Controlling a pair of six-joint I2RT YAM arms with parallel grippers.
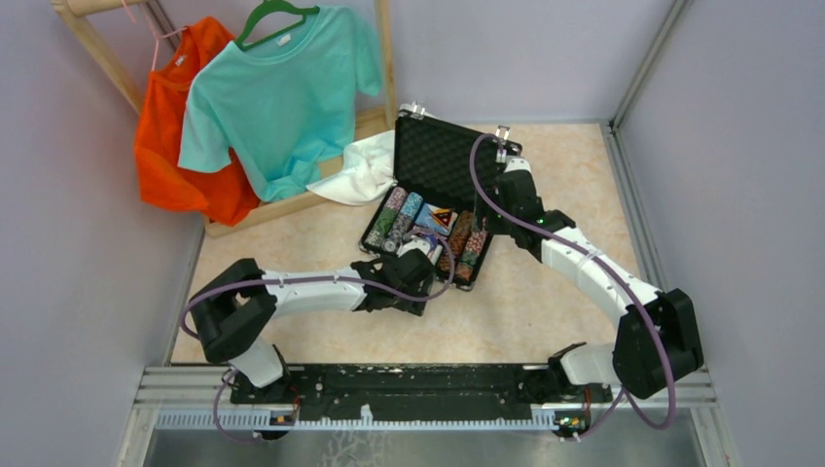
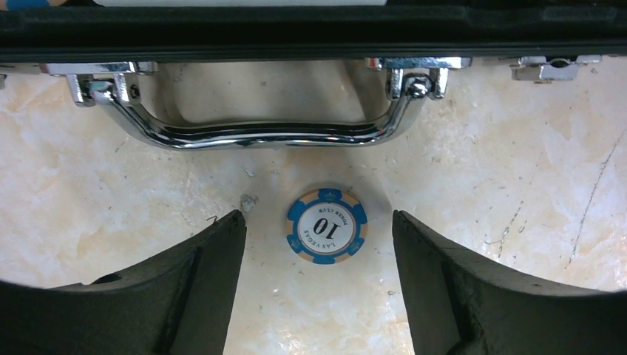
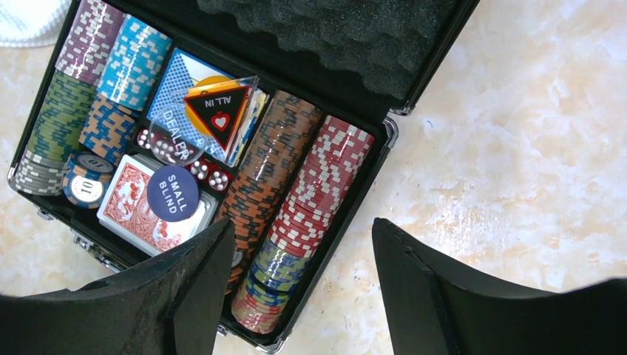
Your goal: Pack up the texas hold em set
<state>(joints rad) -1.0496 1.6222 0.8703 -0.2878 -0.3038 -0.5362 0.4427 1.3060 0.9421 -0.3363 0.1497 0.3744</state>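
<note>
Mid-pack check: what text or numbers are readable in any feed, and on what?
"10", "LAS VEGAS", "POKER CLUB": loose blue chip on the table.
"ALL IN": triangular button in the case.
"DEALER": clear round button in the case.
"SMALL BLIND": dark blue round button on the red deck.
"10": second blue chip, lying flat in the case.
Top view: nothing large enough to read.
</note>
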